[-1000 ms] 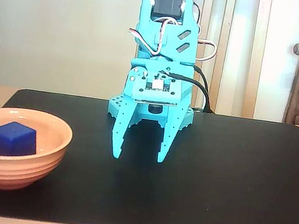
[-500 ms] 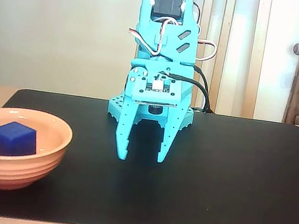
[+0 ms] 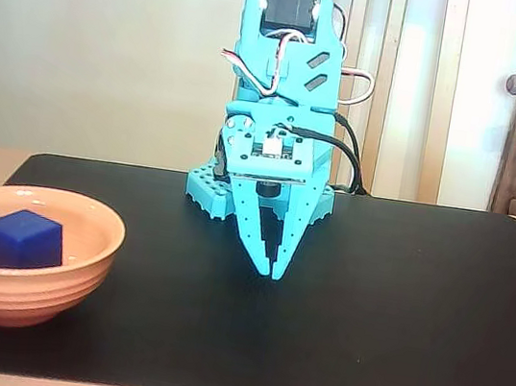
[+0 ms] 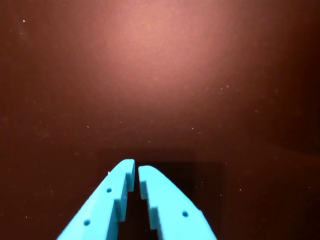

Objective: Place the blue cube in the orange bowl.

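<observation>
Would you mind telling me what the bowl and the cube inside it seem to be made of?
The orange bowl looks like glossy plastic or glazed ceramic: smooth sheen, moulded ridges. The blue cube looks like solid matte plastic, possibly printed; evenly coloured faces, no shine.

No readable text, labels or numbers anywhere.

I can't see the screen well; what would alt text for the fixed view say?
A small deep-blue cube sits inside a wide, ridged peach-orange bowl at the left of a black tabletop. Behind the middle of the table, a turquoise plastic robot arm points its gripper down, jaws closed and empty, well apart from the bowl.
</observation>
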